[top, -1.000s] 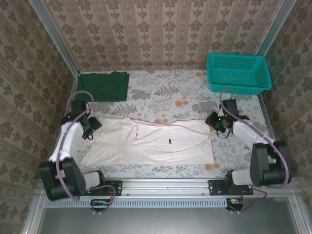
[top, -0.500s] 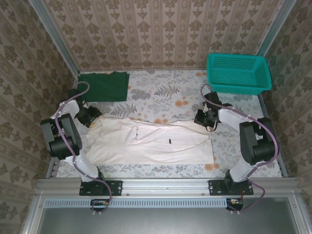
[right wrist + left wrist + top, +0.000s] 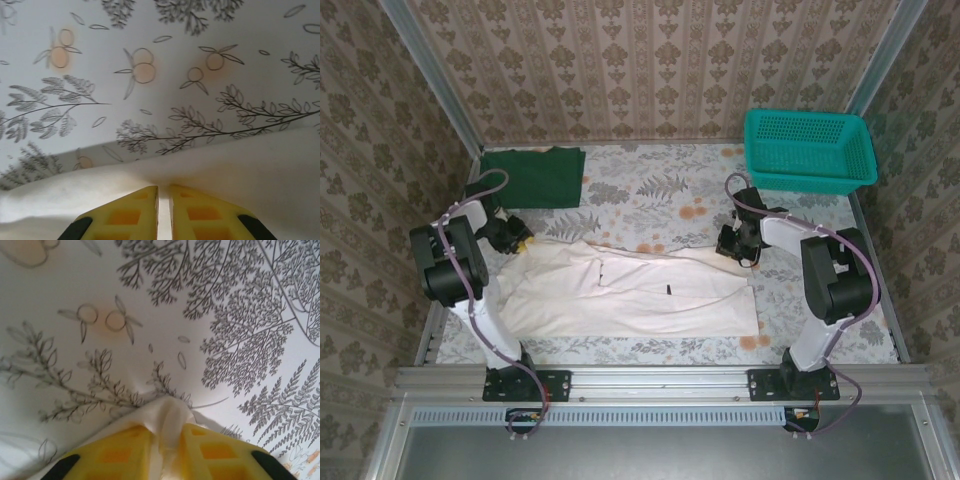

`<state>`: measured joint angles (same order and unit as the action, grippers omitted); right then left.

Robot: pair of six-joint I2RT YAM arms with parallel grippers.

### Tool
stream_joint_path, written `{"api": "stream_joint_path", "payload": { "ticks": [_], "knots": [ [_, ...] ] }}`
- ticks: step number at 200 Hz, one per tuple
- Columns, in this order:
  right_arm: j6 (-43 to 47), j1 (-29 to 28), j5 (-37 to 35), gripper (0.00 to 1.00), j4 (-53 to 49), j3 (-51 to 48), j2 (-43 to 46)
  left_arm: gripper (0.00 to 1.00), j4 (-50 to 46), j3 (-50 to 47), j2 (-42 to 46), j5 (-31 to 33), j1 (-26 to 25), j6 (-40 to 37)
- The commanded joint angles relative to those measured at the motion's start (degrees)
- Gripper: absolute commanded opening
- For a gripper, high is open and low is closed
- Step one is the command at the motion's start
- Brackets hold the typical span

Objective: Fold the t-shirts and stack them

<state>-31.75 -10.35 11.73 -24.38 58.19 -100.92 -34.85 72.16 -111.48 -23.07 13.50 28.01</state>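
Observation:
The off-white t-shirt (image 3: pixel 640 295) lies spread across the near half of the table, a small dark tag mark on it. At the shirt's far-left corner my left gripper (image 3: pixel 517 238) is shut, and a bunched fold of its cloth (image 3: pixel 170 412) is pinched between the yellow fingers (image 3: pixel 120 452). My right gripper (image 3: pixel 735 245) is shut on the shirt's far-right edge (image 3: pixel 165 172), the yellow fingers (image 3: pixel 200 212) almost together. The dark green t-shirt (image 3: pixel 532 176) lies folded at the far-left corner.
A teal plastic mesh basket (image 3: pixel 807 148) stands at the far right. A floral tablecloth (image 3: pixel 660 195) covers the table between the shirts and the basket. Patterned walls close in the back and both sides.
Both arms have lowered their grippers to the shirt's far corners. The white shirt's far edge has not moved noticeably.

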Motion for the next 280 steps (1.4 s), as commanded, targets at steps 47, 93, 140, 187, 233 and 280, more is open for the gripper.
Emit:
{"api": "stream_joint_path", "payload": {
  "ticks": [47,93,140,187,233,280],
  "knots": [
    [-3.7,3.5,-1.4,0.16,-1.5,0.7,-2.3,0.00,1.7,3.4,-0.1,0.9,0.5,-0.5],
    [-10.8,5.6,-1.5,0.15,1.3,0.4,-2.7,0.00,4.4,3.4,0.6,4.3,2.8,2.7],
    [-13.9,7.2,-1.3,0.19,5.0,0.2,-3.2,0.03,5.8,4.6,-1.9,3.3,3.1,6.0],
    [-12.9,7.1,-0.2,0.30,7.1,-0.7,0.3,0.14,0.9,8.6,-0.5,3.9,3.0,5.5],
    [-11.2,7.1,0.8,0.35,11.2,-4.0,7.7,0.42,-4.9,8.9,6.0,5.2,1.5,4.3],
    [-7.8,4.6,5.0,0.36,17.0,-7.2,12.9,0.47,-10.8,5.7,11.3,3.7,-4.8,-1.0]
  ]
}}
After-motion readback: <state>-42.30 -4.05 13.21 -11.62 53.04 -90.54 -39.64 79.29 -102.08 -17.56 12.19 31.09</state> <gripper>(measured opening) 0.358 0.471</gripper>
